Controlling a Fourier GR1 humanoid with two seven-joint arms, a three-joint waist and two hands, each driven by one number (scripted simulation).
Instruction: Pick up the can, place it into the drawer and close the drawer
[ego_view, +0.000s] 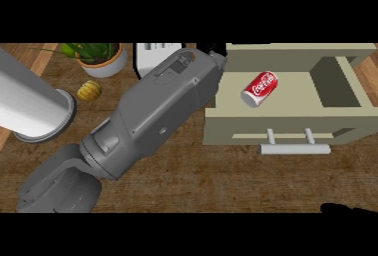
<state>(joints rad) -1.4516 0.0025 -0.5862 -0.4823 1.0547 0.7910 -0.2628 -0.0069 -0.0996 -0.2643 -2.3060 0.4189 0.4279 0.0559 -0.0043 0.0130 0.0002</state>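
A red cola can (260, 89) lies on its side inside the open beige drawer (221, 100), near the drawer's left half. The drawer's handle (295, 148) faces me at its front. My left forearm (151, 115) stretches from the lower left up to the drawer's left rim and covers almost all of my left hand (215, 52), of which only a dark sliver shows at the far end, left of the can. Nothing touches the can. Only a black edge of my right hand (348, 208) shows at the lower right.
A large white cylinder (29, 102) stands upright at the left. Behind it stand a potted plant (100, 57) and a small yellow fruit (88, 90). A white object (156, 52) sits at the back, and the cabinet body (339, 75) holds the drawer at the right.
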